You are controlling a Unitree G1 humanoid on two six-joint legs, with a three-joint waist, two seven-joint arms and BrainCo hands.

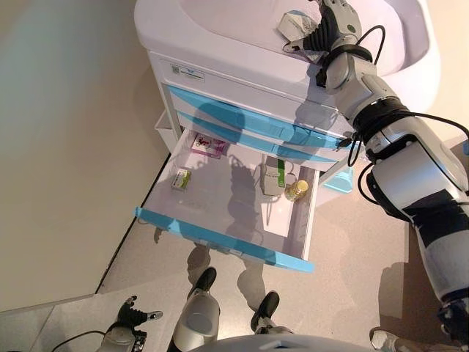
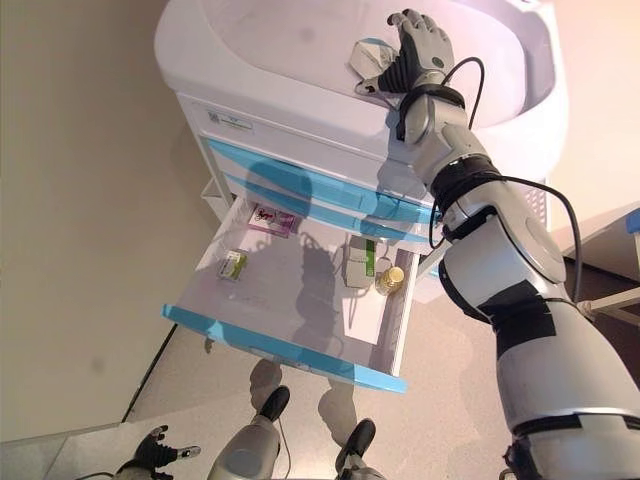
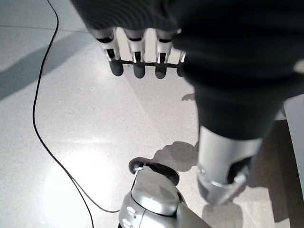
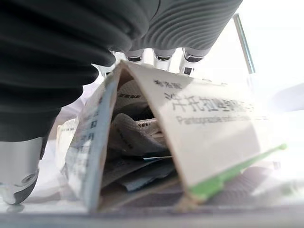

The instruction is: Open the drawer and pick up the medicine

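The white cart's (image 1: 220, 44) lowest drawer (image 1: 220, 242) with a blue front stands pulled out. My right hand (image 1: 331, 28) is up on the cart's top, with thumb and fingers either side of a white and green medicine box (image 1: 295, 26). The right wrist view shows this box (image 4: 199, 123) squashed and open at the end, resting on the top surface, fingers (image 4: 164, 54) behind it. My left hand (image 1: 132, 317) hangs low by the floor with its fingers (image 3: 137, 59) straight and empty.
In the open drawer lie a pink box (image 1: 209, 144), a small green box (image 1: 181, 178), a white and green box (image 1: 273, 176) and a small yellow bottle (image 1: 296, 191). Two blue-fronted drawers (image 1: 242, 121) above are shut. A wall (image 1: 66, 147) runs along the left.
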